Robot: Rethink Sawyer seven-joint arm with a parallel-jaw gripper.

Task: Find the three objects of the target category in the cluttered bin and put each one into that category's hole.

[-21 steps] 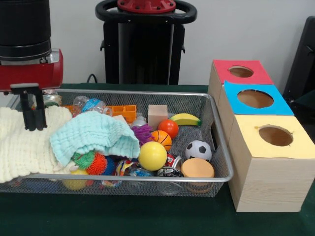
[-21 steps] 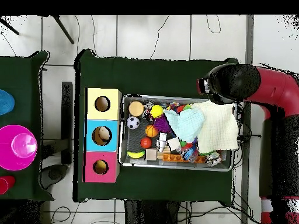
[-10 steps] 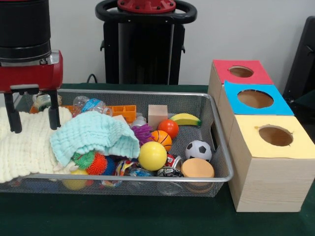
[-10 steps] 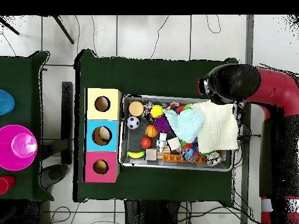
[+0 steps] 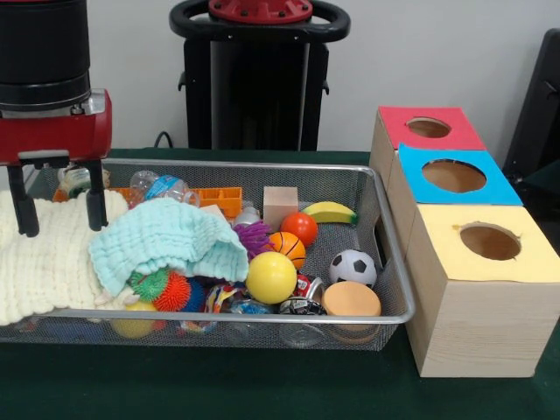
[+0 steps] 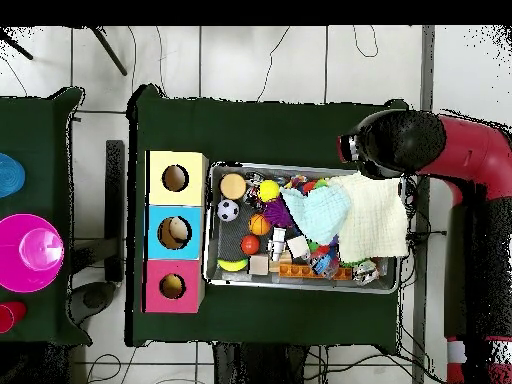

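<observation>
Red-and-black, the robot's tool (image 5: 54,210) hangs spread wide and empty over the cream knitted cloth (image 5: 39,262) at left of the wire-mesh bin (image 5: 385,262); balls, perhaps the targets, lie rightward, toward the three coloured-top wooden hole boxes (image 5: 477,289).

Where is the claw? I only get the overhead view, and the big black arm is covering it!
Observer: In the front view the claw is open, hanging over the cream cloth.
Operator: Did it grab anything?
Observer: No. Nothing sits between its fingers. Their tips are down by the cloth, but I cannot tell if they touch it.
Operator: Is anything hiding under the blue cloth?
Observer: Yes. From the front, a green spiky ball and an orange spiky ball peek out beneath the blue cloth.
</observation>
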